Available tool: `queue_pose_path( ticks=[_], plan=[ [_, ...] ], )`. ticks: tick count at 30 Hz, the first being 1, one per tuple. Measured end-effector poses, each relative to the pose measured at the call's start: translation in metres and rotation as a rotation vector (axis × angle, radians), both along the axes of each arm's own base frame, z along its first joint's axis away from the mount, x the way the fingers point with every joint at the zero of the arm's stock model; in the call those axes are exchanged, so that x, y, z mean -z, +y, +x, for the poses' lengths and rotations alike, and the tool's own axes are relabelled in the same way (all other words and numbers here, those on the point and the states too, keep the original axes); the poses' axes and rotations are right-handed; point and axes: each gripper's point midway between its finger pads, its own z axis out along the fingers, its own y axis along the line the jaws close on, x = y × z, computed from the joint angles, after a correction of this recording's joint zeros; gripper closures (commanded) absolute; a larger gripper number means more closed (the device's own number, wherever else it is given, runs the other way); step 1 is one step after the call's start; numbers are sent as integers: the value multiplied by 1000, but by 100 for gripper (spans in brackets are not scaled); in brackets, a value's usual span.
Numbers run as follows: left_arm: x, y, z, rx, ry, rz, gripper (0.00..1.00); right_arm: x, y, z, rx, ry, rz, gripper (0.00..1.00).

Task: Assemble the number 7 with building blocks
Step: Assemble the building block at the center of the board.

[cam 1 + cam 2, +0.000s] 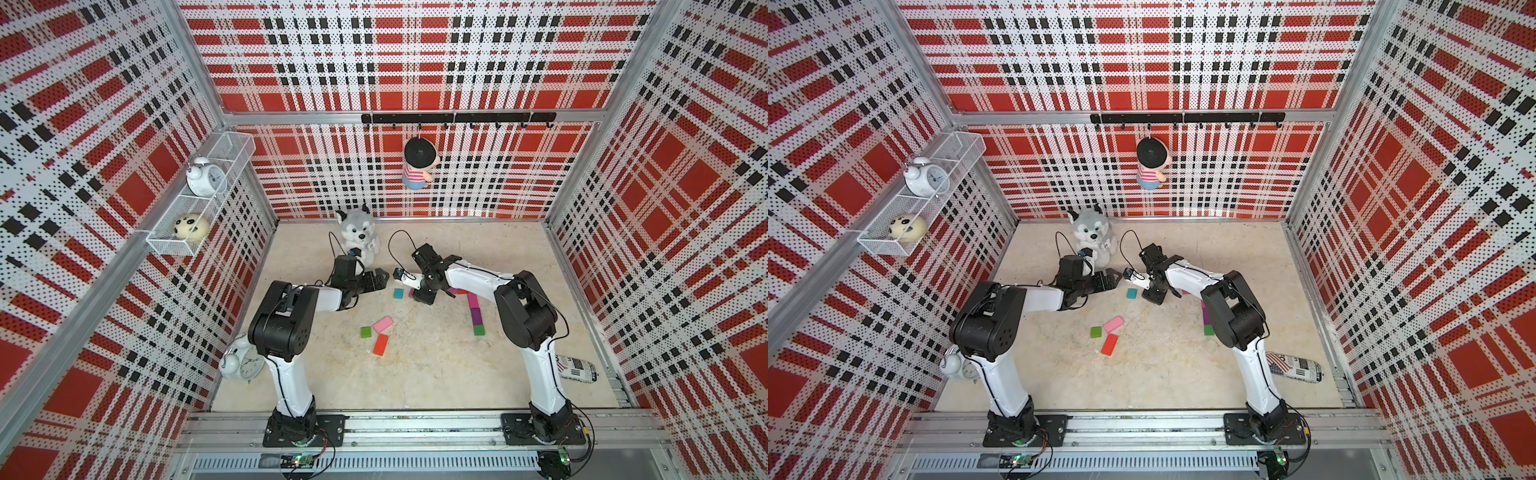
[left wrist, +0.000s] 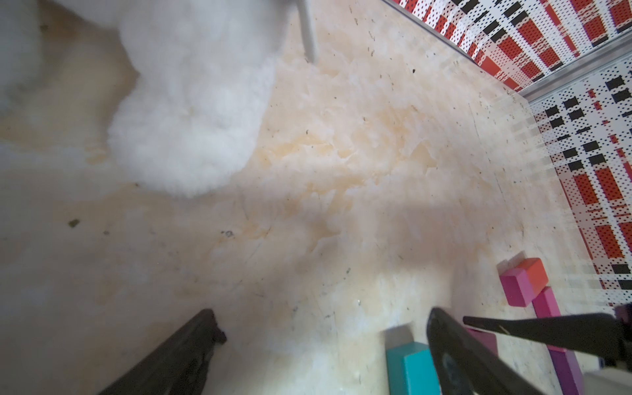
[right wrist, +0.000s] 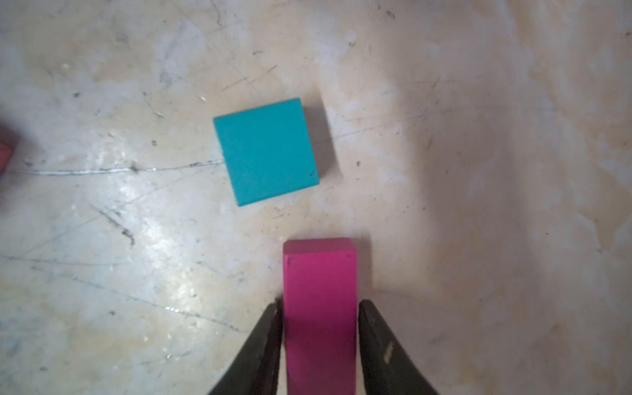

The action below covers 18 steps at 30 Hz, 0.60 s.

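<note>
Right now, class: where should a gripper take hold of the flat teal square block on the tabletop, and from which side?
Probably across two opposite side faces of the teal square block, descending from above: it lies flat, with bare tabletop along all four edges.

Enclosed on three sides by perforated panel walls (image 1: pixel 415 62) printed in red, white and black plaid. Floored with a scuffed beige worktop (image 1: pixel 436 374). Fitted with a white wire-mesh shelf (image 1: pixel 232 145) at left and a black hook rail (image 1: pixel 478 118) at the back.
</note>
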Motion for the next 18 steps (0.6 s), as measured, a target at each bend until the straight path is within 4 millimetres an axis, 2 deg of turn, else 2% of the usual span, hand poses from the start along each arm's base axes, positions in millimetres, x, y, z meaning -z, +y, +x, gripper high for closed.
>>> queue_pose_path(
  ticks=[14,15,17,18],
  plan=[
    [-1,9,-4,-22,-5,-13,2,0,4,4,-67,-23,-9,67],
    [-1,8,-4,-21,-5,-15,2,0,5,4,-70,-25,-9,66],
    [-1,8,-4,-21,-6,-16,2,0,5,4,-70,-25,-9,54],
    [-1,8,-4,-20,-6,-17,2,0,5,5,-71,-29,-7,51]
  ],
)
